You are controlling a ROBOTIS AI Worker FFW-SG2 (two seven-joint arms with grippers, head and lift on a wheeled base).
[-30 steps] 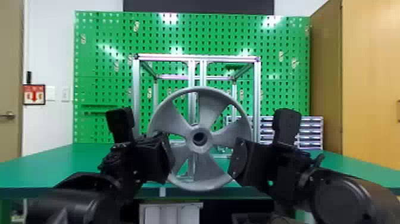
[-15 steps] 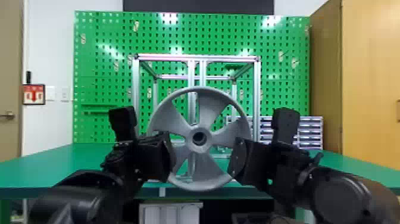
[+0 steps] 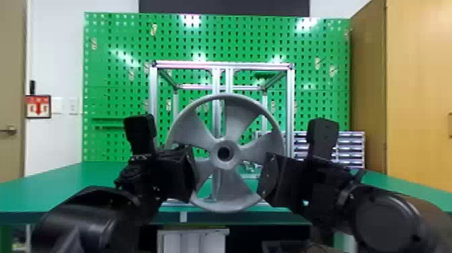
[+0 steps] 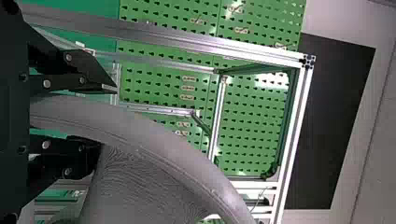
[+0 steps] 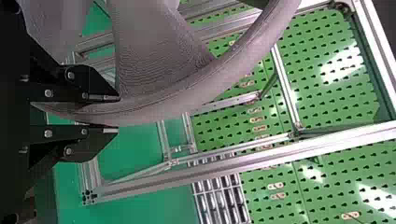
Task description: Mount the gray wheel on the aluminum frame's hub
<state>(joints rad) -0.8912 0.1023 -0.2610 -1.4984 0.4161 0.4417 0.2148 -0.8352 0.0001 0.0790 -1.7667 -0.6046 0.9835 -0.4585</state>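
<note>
Gray and upright, the wheel (image 3: 233, 153) stood in front of the aluminum frame (image 3: 188, 65), its round face spanning the space between both arms. The left claw (image 3: 188, 175) was clamped on its left edge, the right claw (image 3: 270, 178) on its right. Behind the green counter (image 3: 60, 181) rose a green pegboard (image 3: 235, 40).

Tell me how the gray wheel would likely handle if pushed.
The gray wheel will likely stay stiff: its round rim joins broad spokes. It is probably light for its size, given the wide gaps between them. Stood on that rim, it could roll.
</note>
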